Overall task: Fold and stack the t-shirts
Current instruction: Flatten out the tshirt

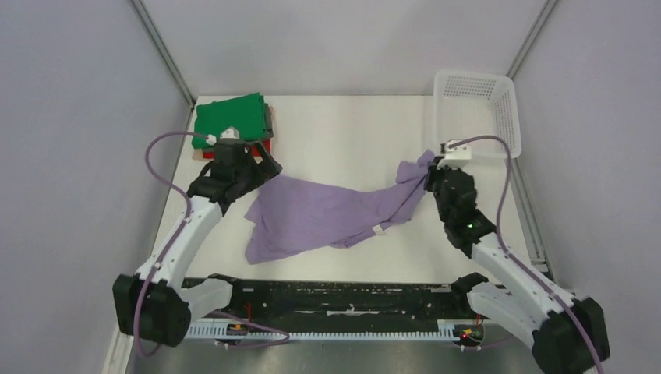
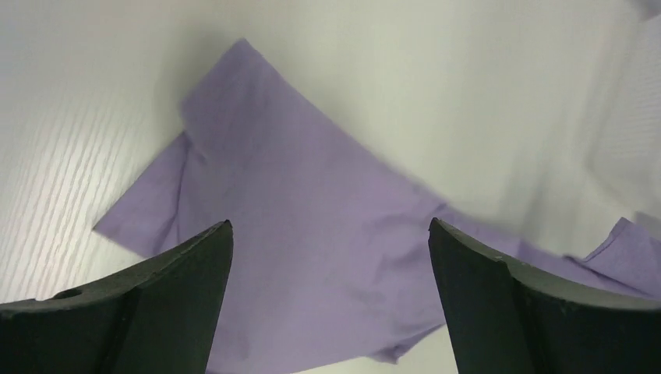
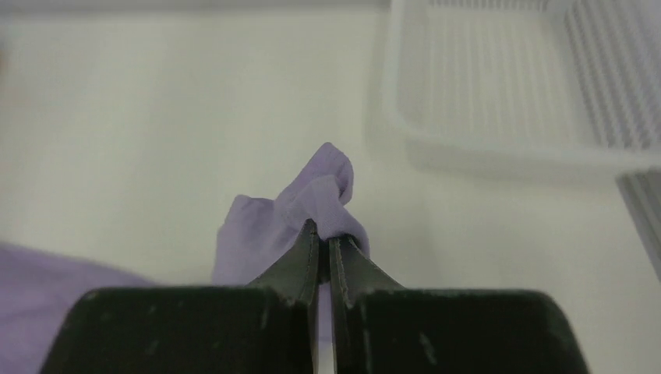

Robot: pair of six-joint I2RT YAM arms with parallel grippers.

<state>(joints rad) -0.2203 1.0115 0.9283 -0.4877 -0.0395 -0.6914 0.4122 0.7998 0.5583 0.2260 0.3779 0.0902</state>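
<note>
The lavender t-shirt point(image 1: 327, 214) lies crumpled and unfolded across the middle of the table. My right gripper point(image 1: 431, 173) is shut on its right end and holds a bunched corner point(image 3: 323, 191) lifted near the basket. My left gripper point(image 1: 269, 167) is open and empty above the shirt's upper left part point(image 2: 312, 234). At the back left a folded green t-shirt point(image 1: 231, 117) lies on top of a stack, with a grey one point(image 1: 269, 118) and a red one point(image 1: 263, 145) showing at its edges.
A white plastic mesh basket point(image 1: 477, 109) stands at the back right, just beyond my right gripper; it shows in the right wrist view point(image 3: 514, 101). Grey walls close in the white table point(image 1: 351, 132) on three sides.
</note>
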